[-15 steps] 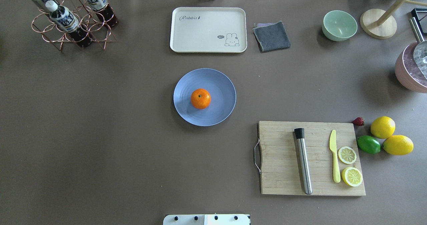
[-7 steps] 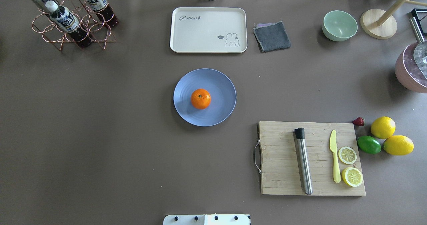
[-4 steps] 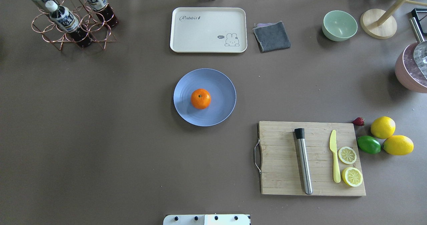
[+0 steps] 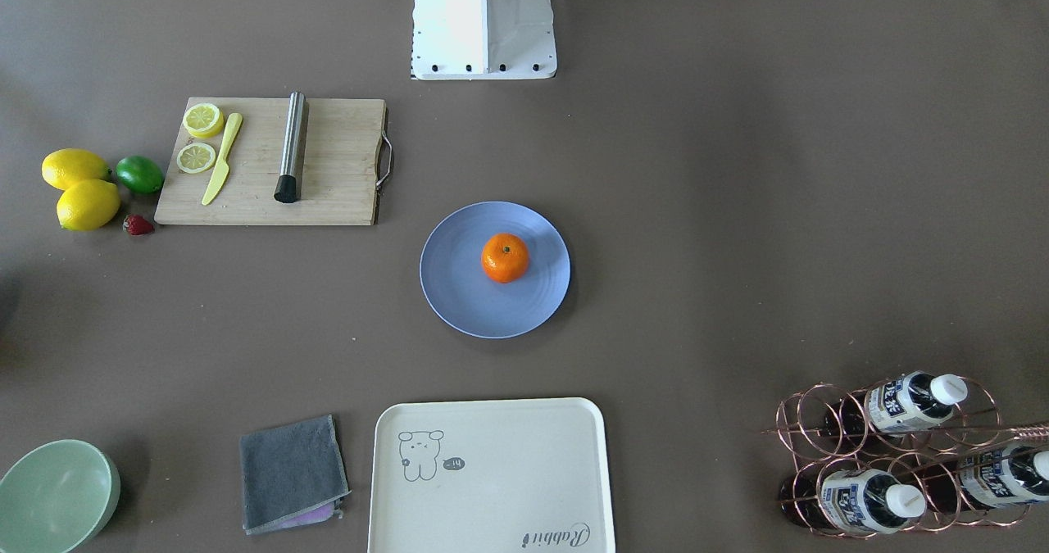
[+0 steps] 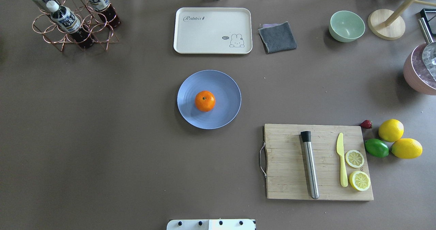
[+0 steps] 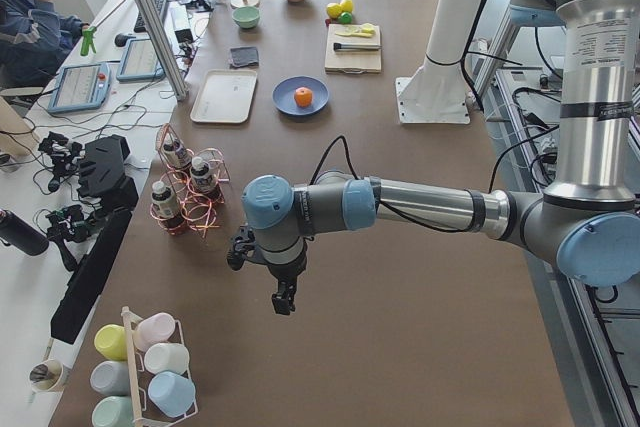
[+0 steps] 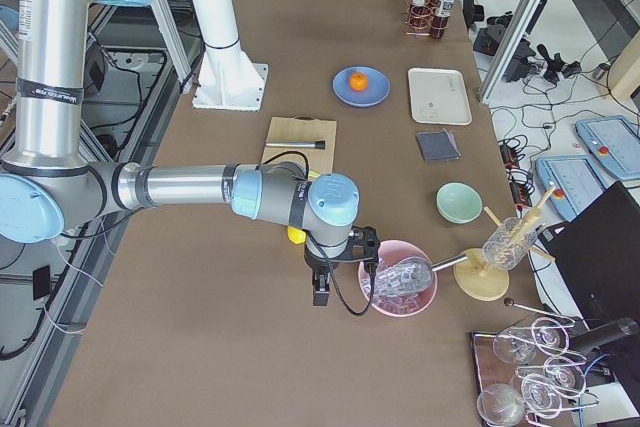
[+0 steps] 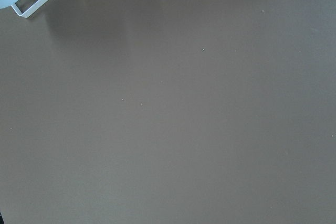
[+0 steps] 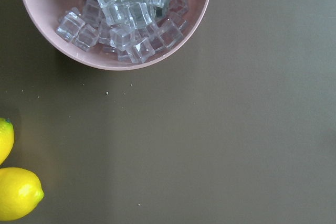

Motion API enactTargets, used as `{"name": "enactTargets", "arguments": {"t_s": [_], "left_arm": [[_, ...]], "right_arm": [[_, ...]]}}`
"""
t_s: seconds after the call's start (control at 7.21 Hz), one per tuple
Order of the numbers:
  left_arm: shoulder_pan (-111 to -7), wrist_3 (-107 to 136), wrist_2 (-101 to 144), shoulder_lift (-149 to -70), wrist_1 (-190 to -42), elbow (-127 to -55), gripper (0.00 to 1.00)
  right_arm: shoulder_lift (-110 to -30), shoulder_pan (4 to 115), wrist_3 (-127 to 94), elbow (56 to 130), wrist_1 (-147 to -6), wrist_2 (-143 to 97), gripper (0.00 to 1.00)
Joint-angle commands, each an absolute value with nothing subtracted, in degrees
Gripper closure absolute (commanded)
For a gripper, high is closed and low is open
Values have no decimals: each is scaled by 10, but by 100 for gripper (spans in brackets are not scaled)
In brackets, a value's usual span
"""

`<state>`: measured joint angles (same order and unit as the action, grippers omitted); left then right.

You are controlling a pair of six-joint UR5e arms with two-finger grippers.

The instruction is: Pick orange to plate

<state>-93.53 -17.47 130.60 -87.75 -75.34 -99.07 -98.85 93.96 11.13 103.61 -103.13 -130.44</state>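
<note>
The orange [image 5: 204,101] sits near the middle of the pale-blue plate [image 5: 224,87], stem dot up; the front-facing view shows the same orange [image 4: 505,257] on the plate [image 4: 459,295]. Neither arm appears in those two views. In the exterior left view my left gripper [image 6: 284,304] hangs over bare table far from the plate [image 6: 285,97]; I cannot tell whether it is open or shut. In the exterior right view my right gripper [image 7: 320,293] points down beside the pink ice bowl [image 7: 400,292], far from the orange [image 7: 357,80]; its state cannot be told either.
A cream tray [image 5: 212,30], grey cloth [image 5: 277,36] and green bowl [image 5: 346,26] lie beyond the plate. The cutting board [image 5: 289,162] holds a steel muddler, a knife and lemon slices, with lemons [image 5: 390,130] and a lime [image 5: 376,147] beside it. A bottle rack [image 5: 73,22] stands far left.
</note>
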Motion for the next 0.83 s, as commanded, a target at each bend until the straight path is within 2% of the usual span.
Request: {"name": "enactTargets", "arguments": {"t_s": [0.0,0.69], "left_arm": [[-936,-170,1305,-879,-754,-991,2],[-936,-173,1310,-878,-756,-987,2]], "right_arm": [[-990,940,110,1032,-1033,-1312,0],[-990,940,111,1029,-1010,-1310,0]]}}
